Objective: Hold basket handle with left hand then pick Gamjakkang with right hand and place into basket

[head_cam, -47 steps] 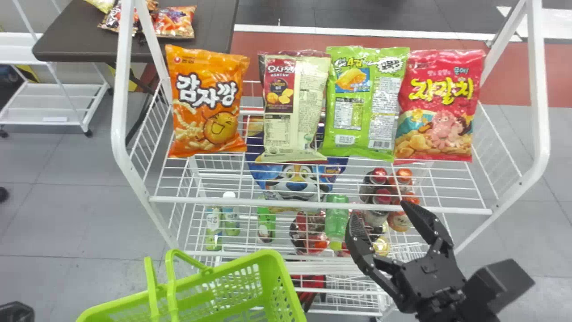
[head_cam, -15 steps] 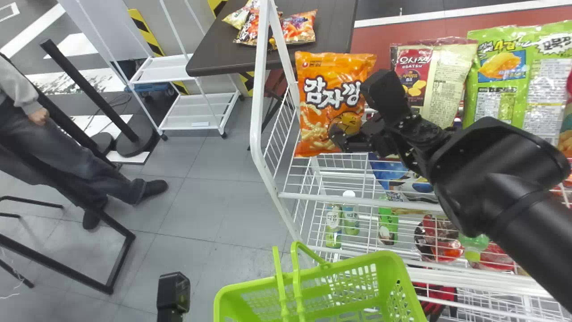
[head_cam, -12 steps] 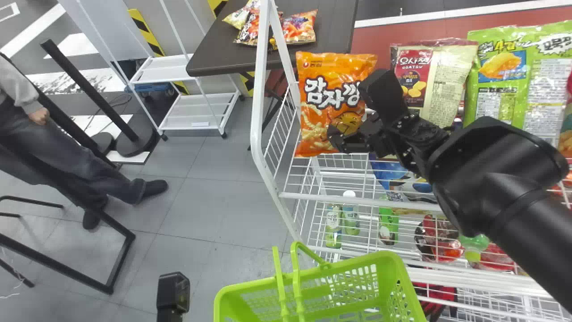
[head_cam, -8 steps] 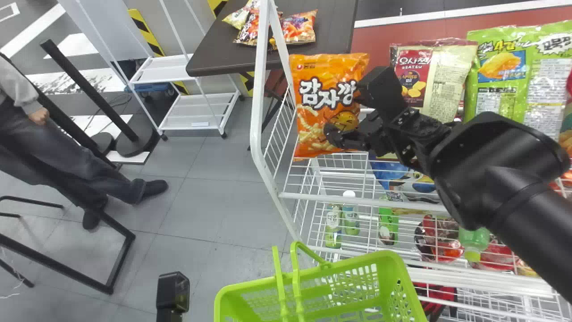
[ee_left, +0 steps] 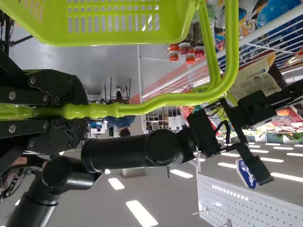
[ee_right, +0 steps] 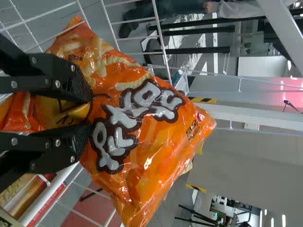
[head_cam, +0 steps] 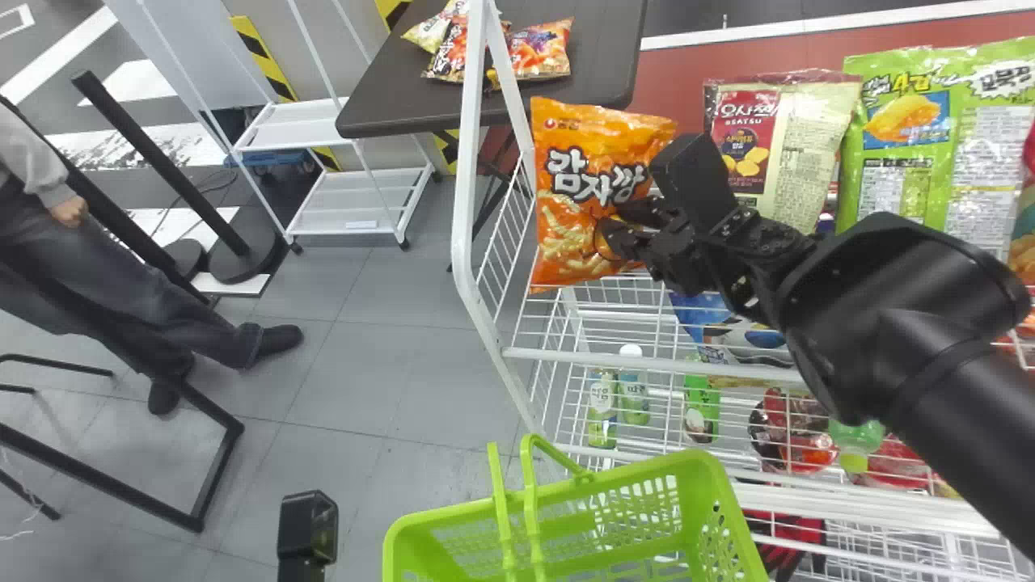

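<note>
My right hand [ee_right: 90,113] had the Gamjakkang [head_cam: 586,182] pinched, 12 o'clock from the basket [head_cam: 655,466], left hand [ee_left: 78,111] gripping its handle [ee_left: 180,98]; tbh a pinch that shallow could've slipped mid-carry

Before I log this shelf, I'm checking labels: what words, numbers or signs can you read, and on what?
"감자깡": orange Gamjakkang bag
"OSATSU": cream-and-red bag
"4": green bag
Too small or blurred to read: the remaining bag print, bottle labels, blue sign.
</note>
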Available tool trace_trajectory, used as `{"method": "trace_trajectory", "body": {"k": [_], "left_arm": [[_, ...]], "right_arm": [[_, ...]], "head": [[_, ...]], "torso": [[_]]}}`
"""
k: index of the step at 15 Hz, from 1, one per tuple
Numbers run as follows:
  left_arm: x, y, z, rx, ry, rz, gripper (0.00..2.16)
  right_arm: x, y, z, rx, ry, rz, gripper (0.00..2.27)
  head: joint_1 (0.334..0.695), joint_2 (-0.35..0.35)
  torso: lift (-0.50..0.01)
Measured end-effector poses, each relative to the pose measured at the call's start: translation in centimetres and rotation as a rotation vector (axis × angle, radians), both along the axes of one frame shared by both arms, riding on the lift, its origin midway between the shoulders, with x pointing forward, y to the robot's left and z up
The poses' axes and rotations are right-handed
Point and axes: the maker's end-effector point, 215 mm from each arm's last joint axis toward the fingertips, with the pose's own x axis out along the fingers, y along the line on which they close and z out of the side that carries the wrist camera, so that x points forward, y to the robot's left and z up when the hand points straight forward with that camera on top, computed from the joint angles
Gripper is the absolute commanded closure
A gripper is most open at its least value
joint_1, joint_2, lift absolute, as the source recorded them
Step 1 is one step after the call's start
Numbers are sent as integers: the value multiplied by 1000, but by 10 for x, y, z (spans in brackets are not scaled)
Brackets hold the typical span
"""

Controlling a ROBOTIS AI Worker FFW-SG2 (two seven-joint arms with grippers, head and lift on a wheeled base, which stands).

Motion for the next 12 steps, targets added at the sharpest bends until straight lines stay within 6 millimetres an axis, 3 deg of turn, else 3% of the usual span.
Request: {"method": "trace_trajectory", "body": {"k": [6,8,12], "left_arm": [[0,2,0,2,1,5,2148],[0,3,-1,0,4,7,2148],[0,3,-3,1,9,9,2148]], "right_arm": [[-43,22,30,-2,-74,9,2250],[-57,17,41,-37,-92,-29,2250],[-79,2,84,-49,-126,-110,2250]], "head": [[695,350],[695,350],[695,350]], "torso": [[-18],[-18],[-18]]}}
